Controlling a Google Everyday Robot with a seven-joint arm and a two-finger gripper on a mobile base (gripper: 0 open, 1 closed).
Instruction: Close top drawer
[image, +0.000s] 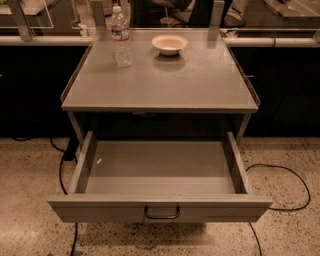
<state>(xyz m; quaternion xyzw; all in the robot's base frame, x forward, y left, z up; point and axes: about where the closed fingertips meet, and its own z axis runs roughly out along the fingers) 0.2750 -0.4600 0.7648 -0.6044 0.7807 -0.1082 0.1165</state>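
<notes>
The top drawer (160, 209) is a wide shallow grey metal drawer, pulled fully out toward me from under the grey table top (160, 82). Its inside is empty apart from a small pale speck near the left wall. A small dark wire handle (162, 213) sits at the centre of its flat front panel, low in the view. The gripper is not in view; no part of the arm shows.
A clear water bottle (120, 37) and a pale bowl (170, 44) stand at the back of the table top. Black cables (280, 172) lie on the speckled floor to the right and left of the drawer. A counter rail runs behind the table.
</notes>
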